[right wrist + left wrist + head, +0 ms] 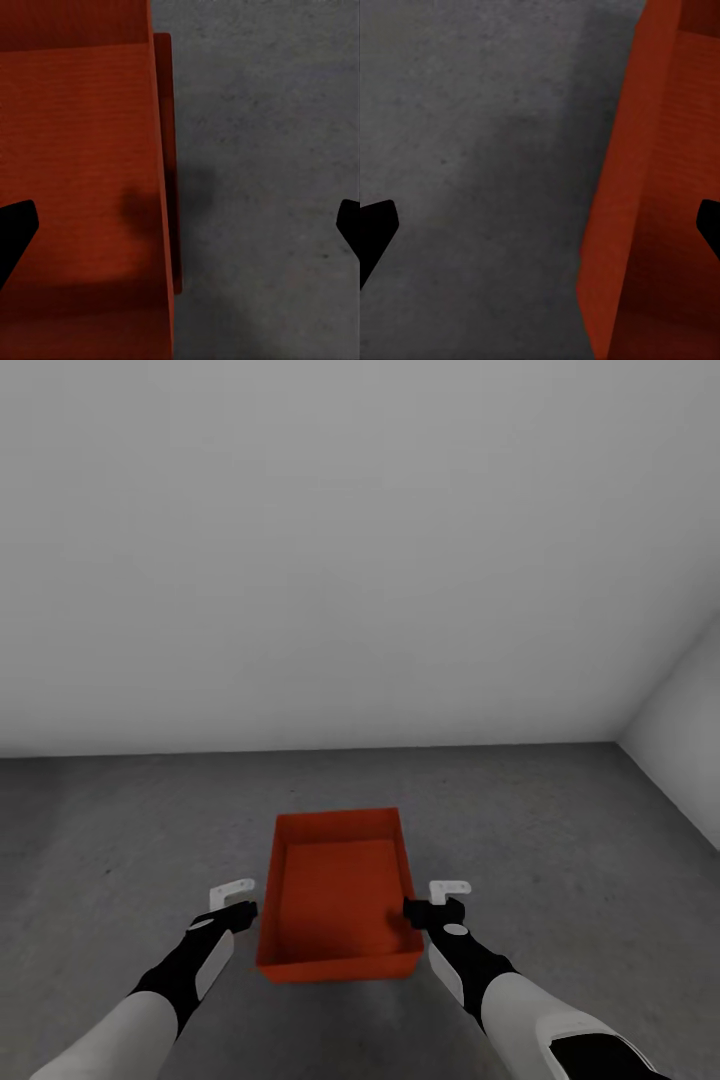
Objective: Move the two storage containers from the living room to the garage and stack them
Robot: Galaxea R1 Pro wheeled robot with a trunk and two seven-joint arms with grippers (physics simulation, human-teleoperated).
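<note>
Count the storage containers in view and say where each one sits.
1. One orange-red storage container sits on the grey floor between the left gripper and right gripper, near a white wall. Any second container is outside these pictures.

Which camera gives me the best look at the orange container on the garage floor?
The head view: it shows the whole orange container on the grey floor, open top and all four walls, between both grippers. The left wrist view catches one outer wall and some interior. The right wrist view shows the inside bottom and one wall edge.
</note>
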